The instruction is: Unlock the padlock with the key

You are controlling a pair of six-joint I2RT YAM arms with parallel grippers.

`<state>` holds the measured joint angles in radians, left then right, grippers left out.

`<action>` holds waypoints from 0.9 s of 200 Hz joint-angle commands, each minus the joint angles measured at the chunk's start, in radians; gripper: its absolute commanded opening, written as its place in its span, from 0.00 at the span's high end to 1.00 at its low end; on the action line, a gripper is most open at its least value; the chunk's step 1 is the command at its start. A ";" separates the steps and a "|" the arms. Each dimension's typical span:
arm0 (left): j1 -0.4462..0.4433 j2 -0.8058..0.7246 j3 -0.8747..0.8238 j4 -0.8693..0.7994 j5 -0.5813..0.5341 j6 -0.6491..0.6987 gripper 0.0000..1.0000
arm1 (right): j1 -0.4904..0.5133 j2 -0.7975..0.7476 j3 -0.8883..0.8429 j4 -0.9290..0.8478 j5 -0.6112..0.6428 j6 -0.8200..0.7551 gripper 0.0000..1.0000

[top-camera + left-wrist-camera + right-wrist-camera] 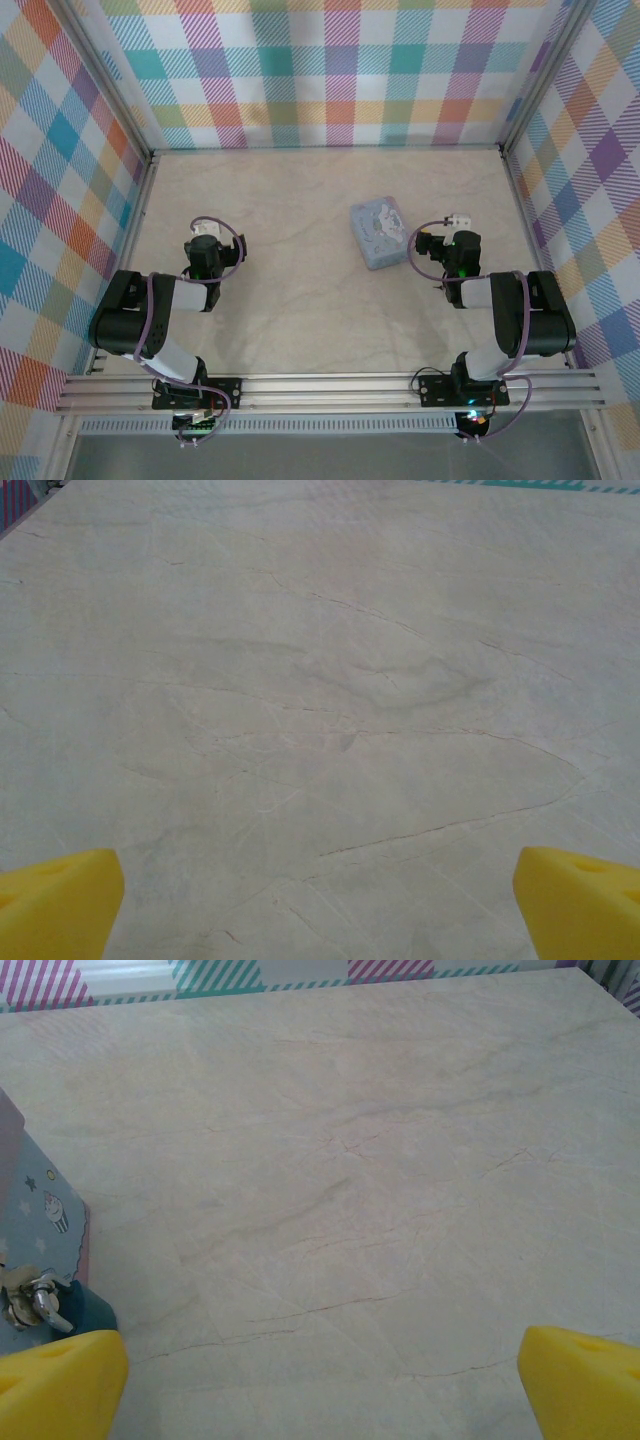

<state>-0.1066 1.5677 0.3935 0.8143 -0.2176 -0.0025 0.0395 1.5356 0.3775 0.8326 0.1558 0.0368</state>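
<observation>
Both grippers hang low over the pale marble-patterned tabletop (300, 300). My left gripper (320, 905) is open, its yellow fingertips (55, 905) wide apart over bare table. My right gripper (320, 1385) is open too, with nothing between its yellow fingertips (580, 1380). In the top view the left gripper (205, 240) is mid-left and the right gripper (455, 238) sits just right of a pale blue tin (379, 231). On the tin's near face (45, 1225) hangs a small silvery metal piece (30, 1300); I cannot tell whether it is the padlock. The yellow-headed key is out of view.
Plaid walls (330, 70) enclose the table on three sides, with metal frame posts (110, 90) at the corners. An aluminium rail (330, 385) carrying both arm bases runs along the near edge. Open tabletop stretches between the arms and toward the back wall.
</observation>
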 commanded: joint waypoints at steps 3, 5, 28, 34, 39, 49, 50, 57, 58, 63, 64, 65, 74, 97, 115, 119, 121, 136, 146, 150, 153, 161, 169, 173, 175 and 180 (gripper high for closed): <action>0.014 -0.043 0.042 -0.057 -0.026 -0.001 0.00 | -0.002 -0.042 0.022 -0.005 -0.016 -0.005 0.00; 0.015 -0.049 0.050 -0.077 -0.033 -0.004 0.00 | -0.003 -0.046 0.023 -0.008 -0.018 -0.007 0.00; 0.014 -0.113 0.152 -0.307 -0.073 -0.018 0.00 | -0.003 -0.149 0.058 -0.162 0.007 0.005 0.00; 0.014 -0.125 0.171 -0.345 -0.076 -0.018 0.00 | -0.004 -0.182 0.071 -0.209 0.007 0.005 0.00; 0.013 -0.136 0.183 -0.369 -0.076 -0.018 0.00 | -0.004 -0.205 0.081 -0.252 0.008 0.007 0.00; 0.014 -0.162 0.200 -0.405 -0.081 -0.029 0.00 | -0.005 -0.248 0.105 -0.320 0.019 0.044 0.01; 0.013 -0.165 0.202 -0.409 -0.083 -0.032 0.00 | -0.004 -0.252 0.106 -0.327 0.020 0.050 0.00; 0.015 -0.188 0.215 -0.441 -0.095 -0.059 0.00 | -0.007 -0.275 0.130 -0.381 0.018 0.083 0.00; 0.014 -0.190 0.217 -0.446 -0.095 -0.061 0.00 | -0.006 -0.278 0.133 -0.388 0.018 0.087 0.00; 0.014 -0.209 0.225 -0.469 -0.095 -0.084 0.00 | -0.006 -0.291 0.151 -0.432 0.013 0.107 0.00; 0.015 -0.213 0.226 -0.474 -0.093 -0.088 0.00 | -0.006 -0.293 0.155 -0.437 0.011 0.113 0.00; 0.014 -0.217 0.228 -0.477 -0.091 -0.092 0.00 | -0.007 -0.294 0.158 -0.448 0.010 0.119 0.00; 0.016 -0.252 0.232 -0.498 -0.055 -0.137 0.00 | -0.009 -0.313 0.192 -0.540 -0.001 0.197 0.00; 0.033 -0.340 0.259 -0.626 0.004 -0.433 0.00 | -0.045 -0.332 0.306 -0.861 -0.039 0.468 0.00; 0.044 -0.369 0.277 -0.672 0.163 -0.494 0.00 | -0.076 -0.299 0.340 -0.891 -0.251 0.475 0.00; 0.044 -0.370 0.284 -0.688 0.196 -0.501 0.00 | -0.076 -0.290 0.347 -0.893 -0.289 0.474 0.00; 0.044 -0.370 0.288 -0.696 0.213 -0.502 0.00 | -0.076 -0.286 0.350 -0.894 -0.305 0.472 0.00; 0.036 -0.369 0.323 -0.774 0.308 -0.513 0.00 | -0.075 -0.245 0.372 -0.900 -0.435 0.487 0.03; 0.028 -0.372 0.338 -0.817 0.359 -0.518 0.02 | -0.072 -0.211 0.384 -0.897 -0.520 0.490 0.08; 0.022 -0.374 0.341 -0.834 0.377 -0.520 0.03 | -0.068 -0.198 0.388 -0.904 -0.534 0.490 0.09; 0.016 -0.376 0.341 -0.842 0.389 -0.520 0.04 | -0.064 -0.188 0.393 -0.909 -0.541 0.492 0.09; 0.000 -0.386 0.341 -0.867 0.417 -0.521 0.05 | -0.055 -0.165 0.399 -0.915 -0.559 0.494 0.10; -0.017 -0.399 0.338 -0.887 0.433 -0.519 0.06 | -0.044 -0.145 0.401 -0.913 -0.578 0.492 0.11; -0.026 -0.406 0.335 -0.896 0.439 -0.521 0.06 | -0.040 -0.135 0.402 -0.915 -0.581 0.493 0.12; -0.030 -0.409 0.332 -0.900 0.442 -0.523 0.07 | -0.037 -0.132 0.403 -0.915 -0.583 0.493 0.12; -0.041 -0.415 0.327 -0.910 0.449 -0.528 0.07 | -0.027 -0.120 0.404 -0.915 -0.590 0.492 0.12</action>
<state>-0.1013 1.1992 0.7105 0.0326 0.0990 -0.4858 -0.0174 1.3739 0.7452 -0.0296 -0.2878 0.4973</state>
